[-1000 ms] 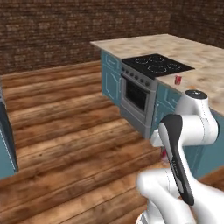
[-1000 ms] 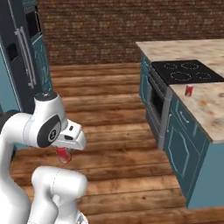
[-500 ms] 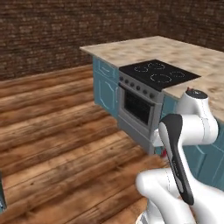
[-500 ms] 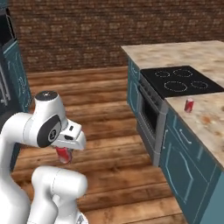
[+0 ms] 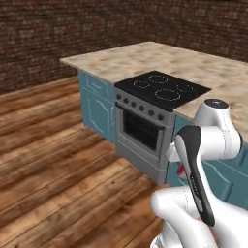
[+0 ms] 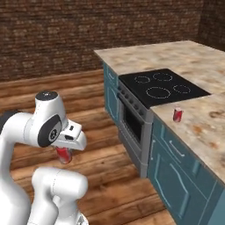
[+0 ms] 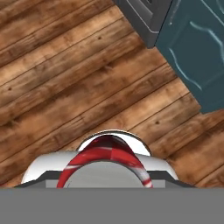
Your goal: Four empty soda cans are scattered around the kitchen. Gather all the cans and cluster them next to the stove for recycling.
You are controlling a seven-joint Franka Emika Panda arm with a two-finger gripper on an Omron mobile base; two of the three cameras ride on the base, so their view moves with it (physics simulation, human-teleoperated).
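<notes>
Fingers clamped on a small red cylindrical soda can, carried low over the floor; keep it upright, set it beside the red can on the speckled surface by the black glass stove.

Kitchen island on a plank floor, brick wall behind.

We see a speckled beige tabletop over teal cabinets, with a grey oven front set into them, its dark window below a row of knobs. Brown wooden floor planks run across the room to a dark brick wall.
</notes>
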